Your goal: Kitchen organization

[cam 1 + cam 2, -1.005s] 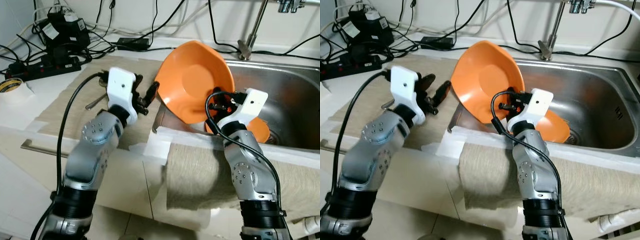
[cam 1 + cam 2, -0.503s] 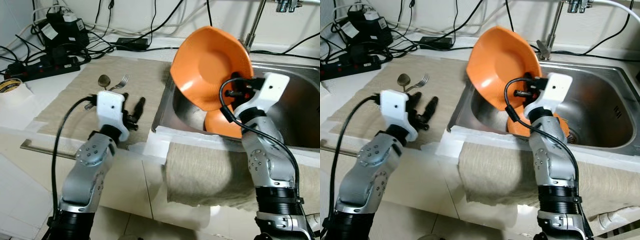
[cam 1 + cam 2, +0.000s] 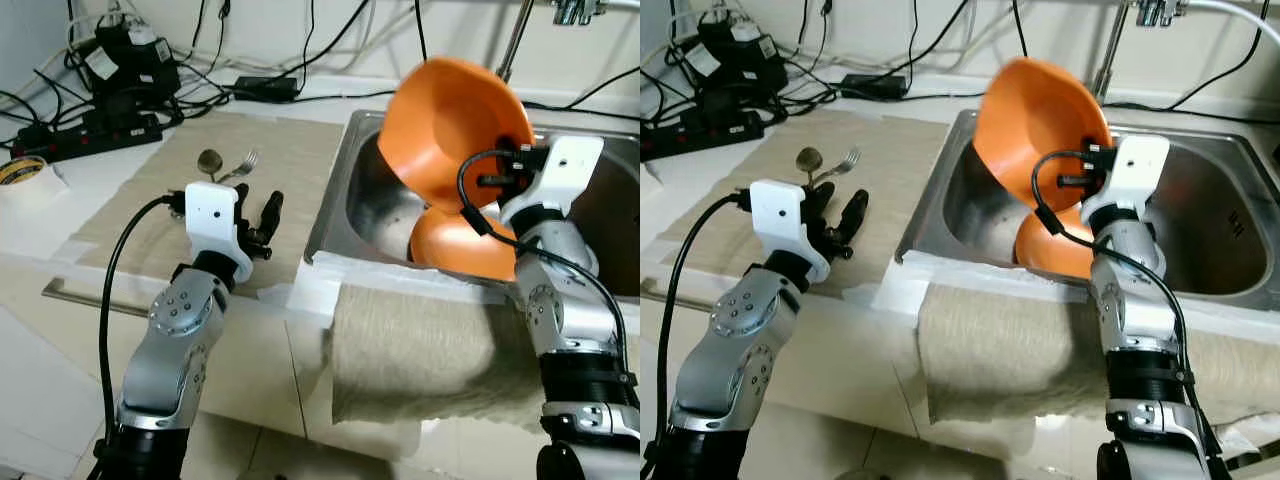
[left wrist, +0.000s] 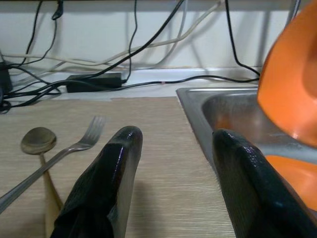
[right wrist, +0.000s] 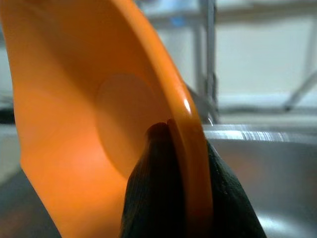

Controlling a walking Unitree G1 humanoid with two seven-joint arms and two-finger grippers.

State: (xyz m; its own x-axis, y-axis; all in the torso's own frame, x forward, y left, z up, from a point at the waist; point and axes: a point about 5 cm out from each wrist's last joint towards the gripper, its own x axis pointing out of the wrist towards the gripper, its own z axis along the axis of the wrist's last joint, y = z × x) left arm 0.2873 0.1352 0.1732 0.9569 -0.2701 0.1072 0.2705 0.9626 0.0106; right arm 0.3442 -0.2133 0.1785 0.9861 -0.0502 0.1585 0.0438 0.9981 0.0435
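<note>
The right gripper [image 5: 171, 163] has swung the large orange plastic bowl [image 3: 450, 125] rightward over the stainless steel sink [image 3: 350, 190], still pinching its rim. The left gripper [image 4: 173, 168] hovers, fingers spread and empty, over the beige woven mat [image 3: 290, 160].

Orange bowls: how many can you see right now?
2. One orange bowl is held tilted above the sink by the right gripper; the second bowl lies in the sink beneath it. More could be hidden behind them.

Held bowl [image 3: 445, 125] blocks sink [image 3: 365, 195]; mat [image 3: 290, 165] seems passable.
</note>
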